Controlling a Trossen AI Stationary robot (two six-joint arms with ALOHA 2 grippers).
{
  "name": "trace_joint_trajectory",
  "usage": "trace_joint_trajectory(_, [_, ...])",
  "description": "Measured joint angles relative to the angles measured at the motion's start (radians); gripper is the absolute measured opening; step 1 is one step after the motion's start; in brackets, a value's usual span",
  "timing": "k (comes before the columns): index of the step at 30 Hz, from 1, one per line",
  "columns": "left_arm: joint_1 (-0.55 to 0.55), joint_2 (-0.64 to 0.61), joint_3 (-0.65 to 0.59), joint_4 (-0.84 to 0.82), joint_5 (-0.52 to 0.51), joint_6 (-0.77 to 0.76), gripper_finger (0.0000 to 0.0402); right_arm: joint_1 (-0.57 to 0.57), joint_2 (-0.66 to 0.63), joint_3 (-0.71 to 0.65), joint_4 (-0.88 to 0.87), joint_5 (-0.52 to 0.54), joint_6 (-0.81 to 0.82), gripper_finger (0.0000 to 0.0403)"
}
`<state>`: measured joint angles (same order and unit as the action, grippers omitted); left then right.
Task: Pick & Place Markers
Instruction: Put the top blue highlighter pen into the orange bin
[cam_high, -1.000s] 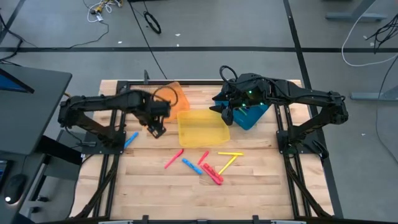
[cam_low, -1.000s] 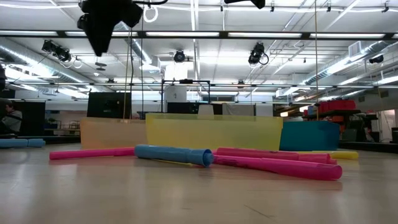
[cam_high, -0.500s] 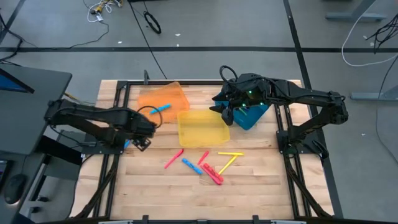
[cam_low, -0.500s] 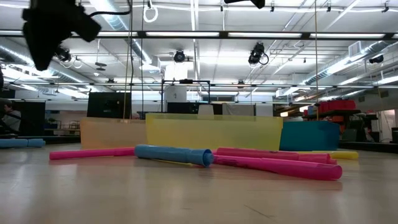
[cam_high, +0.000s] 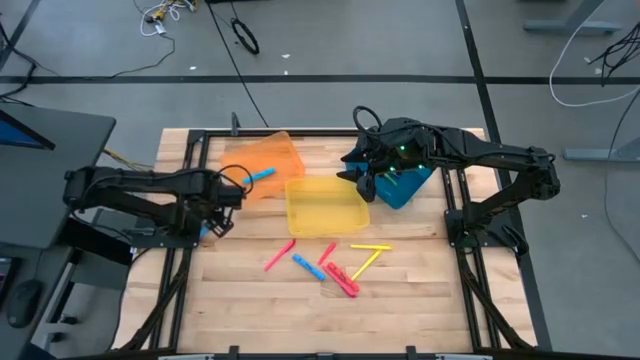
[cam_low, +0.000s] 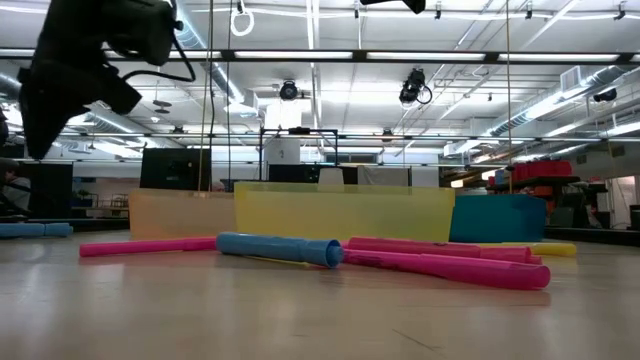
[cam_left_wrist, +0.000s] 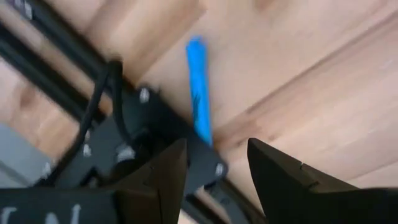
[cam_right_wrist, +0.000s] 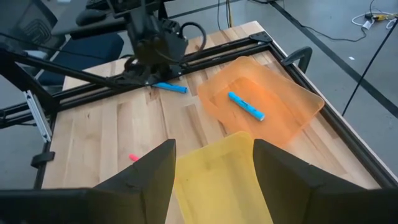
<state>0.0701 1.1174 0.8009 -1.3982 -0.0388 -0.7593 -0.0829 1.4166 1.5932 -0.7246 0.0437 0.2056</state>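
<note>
A blue marker (cam_left_wrist: 199, 106) lies on the wood at the table's left edge (cam_high: 207, 229), its near end hidden behind a black frame rail. My left gripper (cam_left_wrist: 214, 177) hangs open above it, pointing down (cam_high: 222, 207), touching nothing. Another blue marker (cam_right_wrist: 245, 106) lies in the orange tray (cam_high: 262, 158). Several red, blue and yellow markers (cam_high: 330, 262) lie loose in front of the yellow tray (cam_high: 325, 205). My right gripper (cam_right_wrist: 214, 180) waits open above the gap between the yellow tray and the blue tray (cam_high: 408, 186).
The black frame rails (cam_high: 185, 235) run along the table's left side, right beside the blue marker. The three trays stand in a row across the far half. In the low view the loose markers (cam_low: 280, 247) lie in front of the trays, and bare wood reaches the near edge.
My left gripper has gone from beside the orange tray toward the table's left edge and down, and now hangs over the blue marker by the frame rail. Its fingers have stayed open. The blue marker in the orange tray has come into view as the arm withdrew.
</note>
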Motion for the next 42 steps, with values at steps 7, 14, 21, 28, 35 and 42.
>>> trace_joint_trajectory(7, [0.095, 0.001, 0.002, 0.128, -0.057, -0.070, 0.0177, -0.001, 0.000, 0.000, 0.005, 0.000, 0.022, 0.0216])
trace_joint_trajectory(14, [0.140, 0.032, 0.002, 0.168, -0.076, -0.172, 0.0177, -0.001, 0.000, 0.000, 0.008, 0.000, 0.022, 0.0216])
trace_joint_trajectory(21, [0.141, 0.181, 0.002, 0.211, -0.098, -0.160, 0.0177, -0.001, 0.000, 0.000, 0.016, 0.000, 0.019, 0.0216])
trace_joint_trajectory(28, [0.108, 0.224, 0.001, 0.217, -0.195, -0.165, 0.0177, -0.001, 0.000, 0.000, 0.011, 0.000, 0.018, 0.0216])
trace_joint_trajectory(35, [0.050, 0.224, -0.113, 0.270, -0.157, -0.267, 0.0177, -0.002, 0.000, 0.000, 0.007, 0.000, 0.017, 0.0216])
trace_joint_trajectory(42, [0.024, 0.224, -0.169, 0.318, -0.136, -0.278, 0.0177, -0.002, 0.000, 0.000, 0.007, -0.003, 0.015, 0.0216])
